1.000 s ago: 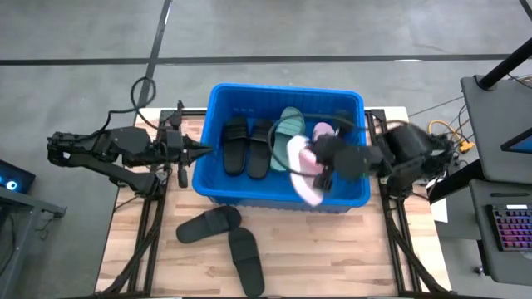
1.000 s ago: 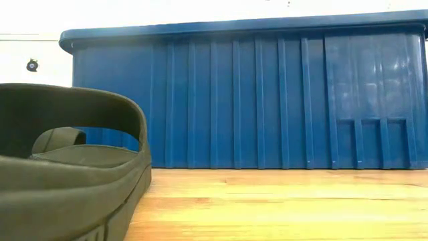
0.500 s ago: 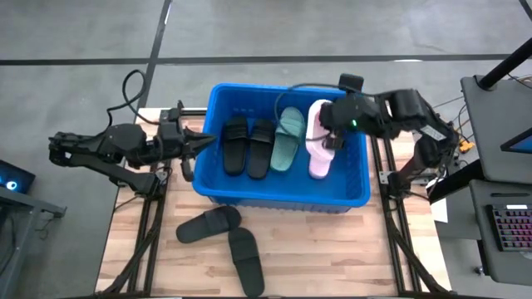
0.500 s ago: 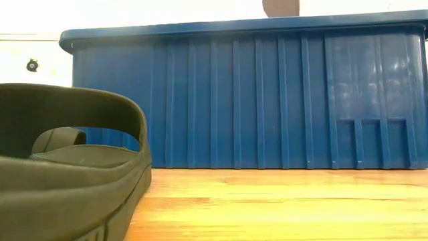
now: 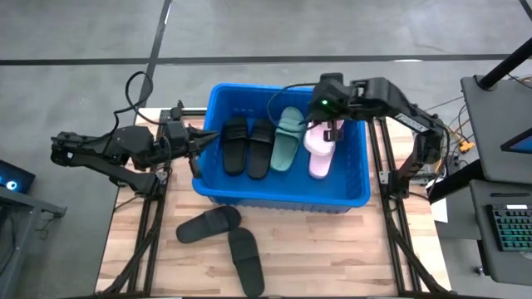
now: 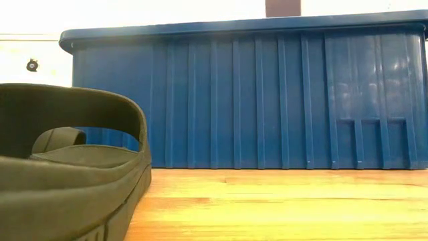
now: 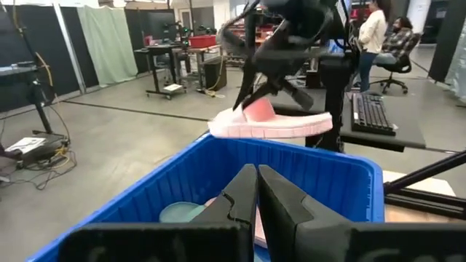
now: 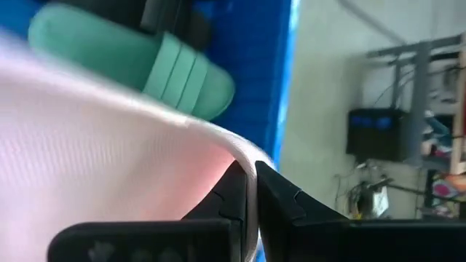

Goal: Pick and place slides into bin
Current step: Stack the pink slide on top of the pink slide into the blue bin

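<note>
The blue bin (image 5: 218,100) stands mid-table and holds two black slides (image 5: 248,148), a green slide (image 5: 285,137) and a pink slide (image 5: 321,168). Above the bin's right part, my right gripper (image 5: 327,126) is shut on a second pink slide (image 7: 269,124), which the left wrist view shows floating over the rim. My left gripper (image 5: 202,143) is shut, level, at the bin's left wall with nothing in it. Two more black slides (image 5: 208,224) (image 5: 246,259) lie sole-down on the table in front of the bin. My right gripper pinches a thin pink edge of the slide (image 8: 246,161) between its two fingers. The fingers come from above, slanting down. The slide hangs roughly level below them, sole down (image 7: 273,129), lifted clear of the bin and the slides in it.
The bin fills the table's far middle. Bare wooden tabletop (image 5: 332,249) lies in front of it, to the right of the two black slides. In the low view one black slide (image 6: 67,167) looms close before the bin's near wall (image 6: 267,100). People and desks show beyond the table.
My right gripper has carried the pink slide from the bin's near right part toward its far side, rolling its wrist; the slide has swung from slanting across the bin to lying near-to-far. My left gripper has crept slightly toward the bin.
</note>
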Robot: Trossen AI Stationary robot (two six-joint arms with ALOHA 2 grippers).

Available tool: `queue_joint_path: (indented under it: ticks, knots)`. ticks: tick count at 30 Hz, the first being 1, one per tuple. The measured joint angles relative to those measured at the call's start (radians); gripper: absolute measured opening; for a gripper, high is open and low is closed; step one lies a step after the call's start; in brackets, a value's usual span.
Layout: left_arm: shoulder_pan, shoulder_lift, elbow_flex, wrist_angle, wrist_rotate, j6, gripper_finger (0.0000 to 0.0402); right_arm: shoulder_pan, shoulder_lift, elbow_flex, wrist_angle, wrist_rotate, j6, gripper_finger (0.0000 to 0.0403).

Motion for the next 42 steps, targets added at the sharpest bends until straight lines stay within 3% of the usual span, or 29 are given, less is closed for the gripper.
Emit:
queue_joint_path:
  ticks: [11, 22, 30, 42]
  knots:
    - [0.0, 0.009, 0.0, -0.002, -0.016, 0.01, 0.0, -0.028, -0.058, -0.334, 0.119, 0.062, -0.104, 0.0011]
    - [0.0, 0.01, 0.0, -0.001, -0.027, 0.026, 0.0, -0.028, -0.179, -0.704, 0.481, 0.06, -0.291, 0.0011]
    - [0.0, 0.021, 0.0, 0.0, -0.028, 0.024, 0.0, -0.047, -0.234, -0.948, 0.627, 0.069, -0.382, 0.0011]
    - [0.0, 0.042, 0.0, -0.001, -0.042, 0.018, 0.0, -0.132, -0.25, -1.251, 0.994, 0.068, -0.584, 0.0011]
